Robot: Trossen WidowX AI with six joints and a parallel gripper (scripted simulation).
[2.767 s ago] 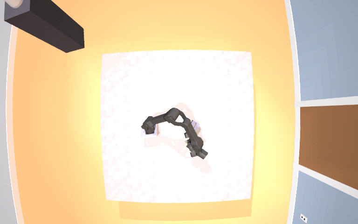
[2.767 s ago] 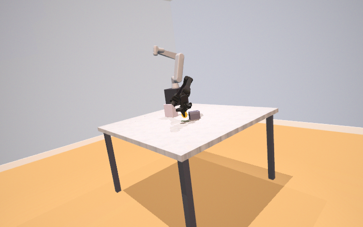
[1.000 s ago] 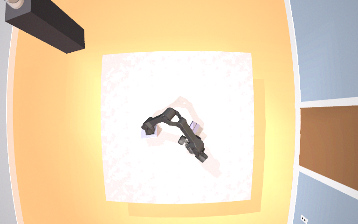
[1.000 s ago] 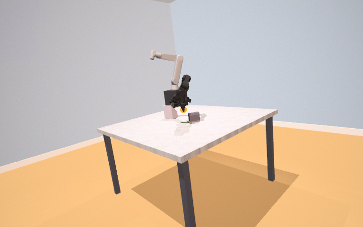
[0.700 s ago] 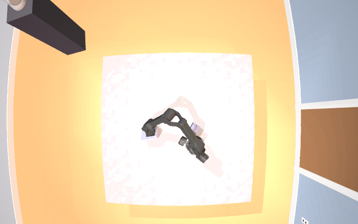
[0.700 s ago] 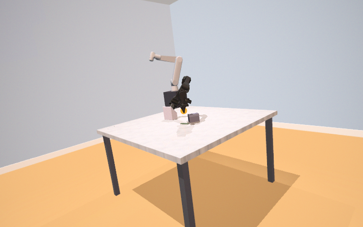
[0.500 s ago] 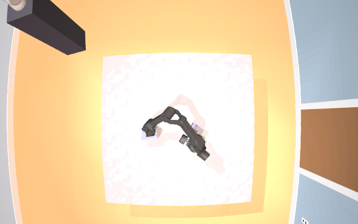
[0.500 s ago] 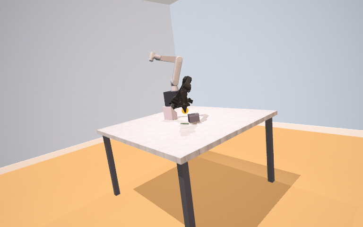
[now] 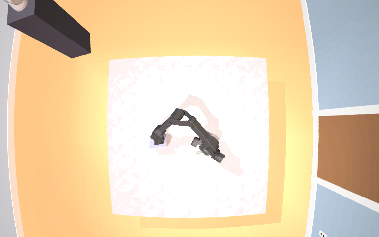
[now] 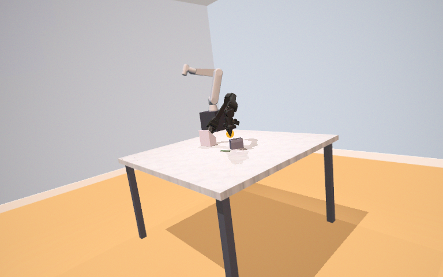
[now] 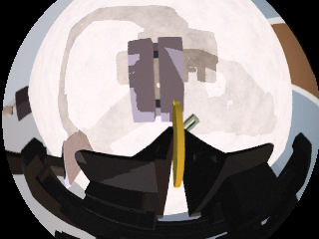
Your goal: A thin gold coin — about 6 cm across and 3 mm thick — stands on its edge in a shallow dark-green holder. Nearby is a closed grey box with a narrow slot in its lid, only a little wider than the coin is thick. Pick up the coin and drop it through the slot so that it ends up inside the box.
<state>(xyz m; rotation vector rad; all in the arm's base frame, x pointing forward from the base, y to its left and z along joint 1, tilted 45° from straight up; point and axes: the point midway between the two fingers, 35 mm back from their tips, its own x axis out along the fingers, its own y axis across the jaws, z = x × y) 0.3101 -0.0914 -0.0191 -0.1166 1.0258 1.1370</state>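
We have the coin (image 11: 177,142) pinched edge-on in our claw (image 11: 177,179), the jaws nearly closed on its two flat faces. It hangs upright above the desk (image 10: 261,153), clear of the green holder (image 10: 224,150), which lies empty just beside the box (image 10: 236,143). From the wrist view the coin's lower edge points toward the box, whose slot (image 11: 159,76) runs as a dark line across the lid. The coin's plane looks roughly parallel to that line but sits a little to one side of it; we cannot tell how high above the lid it hangs.

We judge the coin stiff, light and smooth, so it will not bend, but it could swivel or slip between the pads if it catches on the slot's lip. Holding it by the upper part of its faces, as we do, leaves the lower rim free to enter. The slot is barely wider than the coin, so a slight twist would jam it.
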